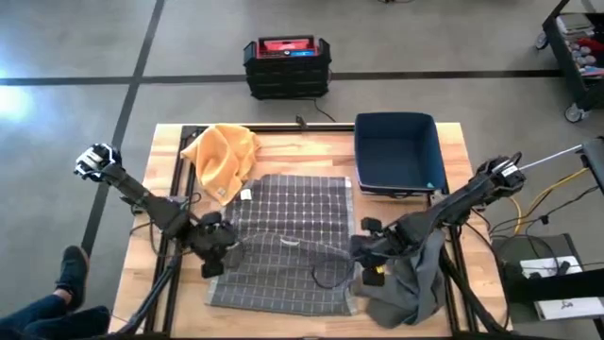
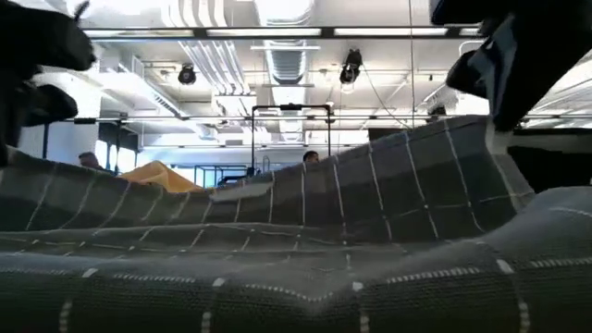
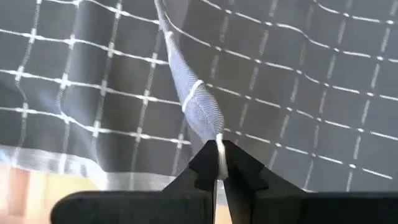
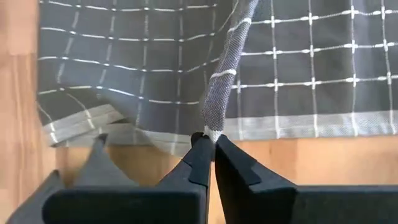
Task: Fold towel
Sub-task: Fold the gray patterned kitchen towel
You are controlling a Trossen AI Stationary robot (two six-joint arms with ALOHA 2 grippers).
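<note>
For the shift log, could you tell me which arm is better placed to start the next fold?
Neither clearly: the left gripper and right gripper each pinch an edge of the grey checked towel, so a two-armed fold looks likeliest.

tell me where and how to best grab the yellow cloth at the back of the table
Take the yellow cloth at its near tip, the narrow point beside the grey checked towel, coming down from above. It lies crumpled, so a raised fold gives a pincer something to pinch. Both pincers are busy: left pincer and right pincer each pinch the towel.
</note>
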